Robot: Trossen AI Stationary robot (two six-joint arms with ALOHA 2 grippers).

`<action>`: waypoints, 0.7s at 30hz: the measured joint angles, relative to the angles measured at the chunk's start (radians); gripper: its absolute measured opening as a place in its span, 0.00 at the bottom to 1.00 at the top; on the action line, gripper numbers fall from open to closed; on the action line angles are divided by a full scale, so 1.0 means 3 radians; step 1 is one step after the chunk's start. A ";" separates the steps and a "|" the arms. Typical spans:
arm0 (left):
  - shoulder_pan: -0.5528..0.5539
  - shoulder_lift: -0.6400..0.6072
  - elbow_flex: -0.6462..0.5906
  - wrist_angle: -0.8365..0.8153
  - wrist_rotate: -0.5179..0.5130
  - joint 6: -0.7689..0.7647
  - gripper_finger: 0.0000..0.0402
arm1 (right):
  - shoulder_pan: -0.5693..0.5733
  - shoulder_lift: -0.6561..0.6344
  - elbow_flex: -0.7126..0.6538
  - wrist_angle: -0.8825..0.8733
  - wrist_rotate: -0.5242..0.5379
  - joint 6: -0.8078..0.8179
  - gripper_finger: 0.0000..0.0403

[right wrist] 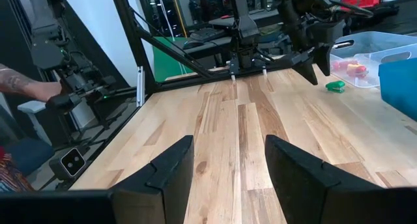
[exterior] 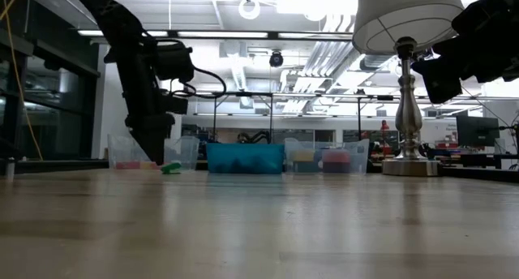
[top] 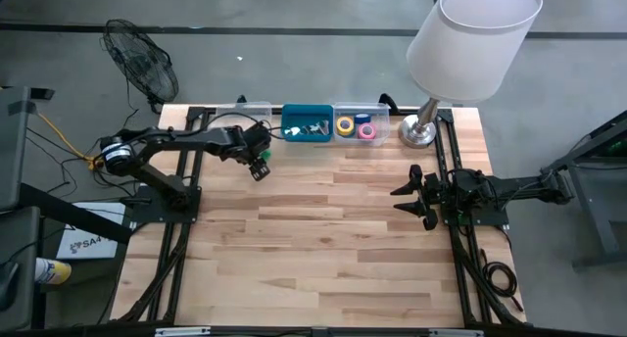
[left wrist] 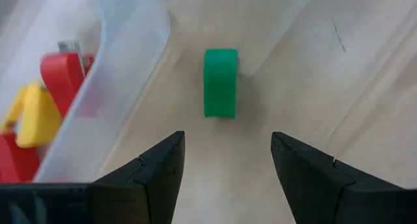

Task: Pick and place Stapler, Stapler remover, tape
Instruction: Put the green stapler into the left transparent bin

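Note:
A small green stapler-like piece (left wrist: pixel 220 83) lies flat on the wooden table, just beside the wall of a clear bin (left wrist: pixel 133 68) that holds red and yellow pieces (left wrist: pixel 62 74). My left gripper (left wrist: pixel 228 162) hangs open above the green piece and slants down at it, one finger on each side, touching nothing. The low view shows the same piece (exterior: pixel 170 169) beside the left arm (exterior: pixel 150 109). Yellow, pink and blue tape rolls (top: pixel 355 127) sit in a clear bin at the far edge. At the table's right edge my right gripper (right wrist: pixel 228 165) waits, open and level.
Along the far edge stand a clear bin (top: pixel 245 115), a blue bin (top: pixel 307 121) with silvery items, and the tape bin. A table lamp (top: pixel 421 131) with a white shade stands at the far right. Bare wood fills the middle and near part of the table (top: pixel 323 249).

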 joint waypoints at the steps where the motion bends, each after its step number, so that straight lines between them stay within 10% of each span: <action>1: 0.0000 0.0000 -0.0023 0.0049 -0.0017 0.0056 0.55 | -0.0001 0.0000 0.0000 0.0001 0.0000 -0.0001 0.45; 21: 0.0000 0.0001 -0.0287 0.0527 -0.0133 0.0676 0.55 | 0.0000 0.0000 0.0001 0.0000 0.0000 0.0000 0.45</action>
